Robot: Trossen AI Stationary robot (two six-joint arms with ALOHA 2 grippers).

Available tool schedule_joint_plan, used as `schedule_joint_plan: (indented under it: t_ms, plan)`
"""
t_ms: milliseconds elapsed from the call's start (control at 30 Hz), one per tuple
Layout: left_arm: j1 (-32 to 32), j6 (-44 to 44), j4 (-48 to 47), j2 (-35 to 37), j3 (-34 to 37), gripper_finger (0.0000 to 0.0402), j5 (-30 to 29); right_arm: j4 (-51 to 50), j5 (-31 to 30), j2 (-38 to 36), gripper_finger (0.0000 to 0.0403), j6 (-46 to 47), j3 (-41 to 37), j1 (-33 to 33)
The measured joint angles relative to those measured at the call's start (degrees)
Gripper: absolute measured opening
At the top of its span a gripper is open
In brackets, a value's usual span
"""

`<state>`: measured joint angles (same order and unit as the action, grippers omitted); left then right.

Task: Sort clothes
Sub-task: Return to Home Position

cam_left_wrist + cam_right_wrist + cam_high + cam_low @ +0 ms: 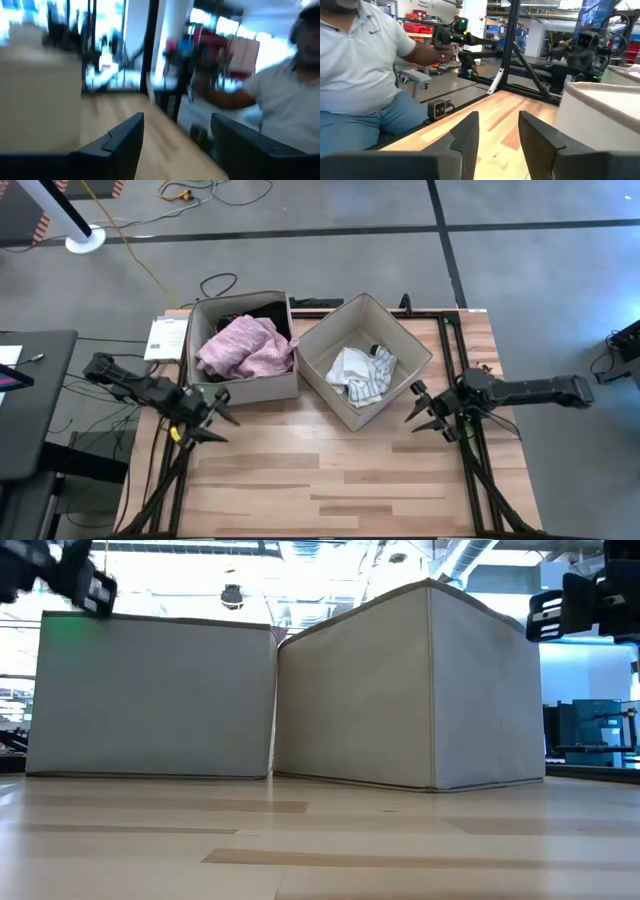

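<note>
Released and empty: left claw (pixel 222 420) close beside left box (pixel 243 388), right claw (pixel 418 408) near right box (pixel 345 332). Risk: clipping a wall on retreat, jolting pink garment (pixel 245 348) askew.

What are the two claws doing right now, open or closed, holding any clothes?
Left claw: open, holding nothing.
Right claw: open, holding nothing.

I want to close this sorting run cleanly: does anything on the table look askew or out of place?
Only the right box stands turned at an angle to the table edge, one corner towards the left box, which sits square. The pink garment and white-grey pieces lie inside them; no garment lies on the table.
</note>
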<state>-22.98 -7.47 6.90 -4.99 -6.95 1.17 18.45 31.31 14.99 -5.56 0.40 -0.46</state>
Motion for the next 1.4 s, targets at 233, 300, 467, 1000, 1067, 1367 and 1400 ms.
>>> schedule_joint_plan:
  t_ms: [233, 300, 467, 1000, 1067, 1367, 1400]
  plan:
    - [0.00, -2.66, -1.64, 0.16, 4.98, 0.0224, 1.18, -0.69, 3.32, 0.01, 0.0133, 2.37, -0.04, -0.73]
    - [0.00, -2.21, -0.71, 0.35, 6.22, 0.0224, 1.72, -1.30, 3.32, 0.03, 0.0129, 3.17, -0.04, -0.64]
    - [0.00, 0.53, -4.51, 0.24, 6.27, 0.0224, 1.77, -1.49, 0.44, 0.01, 0.0121, 4.10, -0.07, -0.93]
    - [0.00, 4.62, -4.47, 0.28, 6.46, 0.0224, 1.97, -4.59, -12.69, 0.03, 0.0118, 11.23, -0.11, -2.06]
    - [0.00, 4.06, -4.47, 0.28, 6.48, 0.0224, 1.96, -4.56, -12.72, 0.01, 0.0118, 14.20, -0.11, -2.05]
    - [0.00, 4.28, -4.49, 0.28, 6.51, 0.0224, 1.94, -4.70, -12.79, 0.03, 0.0118, 16.67, -0.11, -2.06]
    - [0.00, 4.61, -4.49, 0.28, 6.51, 0.0224, 1.94, -4.71, -12.79, 0.03, 0.0118, 16.67, -0.11, -2.06]
